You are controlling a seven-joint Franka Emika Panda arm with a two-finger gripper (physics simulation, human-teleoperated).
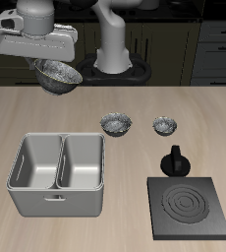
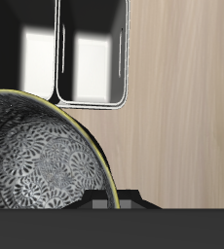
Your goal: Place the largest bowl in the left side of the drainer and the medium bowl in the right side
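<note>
Gripped by its rim in the hand [image 1: 54, 61], the largest bowl [image 2: 41, 156] hangs tilted behind the drainer [image 1: 58, 175]; slippage or the divider being struck is risked.

**Cut off and concealed**

In the exterior view the arm runs off the top edge, the hand's fingers masked by the largest bowl [image 1: 58, 73]. The wrist view crops that bowl and the drainer [image 2: 94, 97] (both only partly visible).

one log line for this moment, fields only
gripper: shut on largest speckled grey-and-white bowl | bowl: airborne, tilted | light grey two-compartment drainer: both empty
</note>
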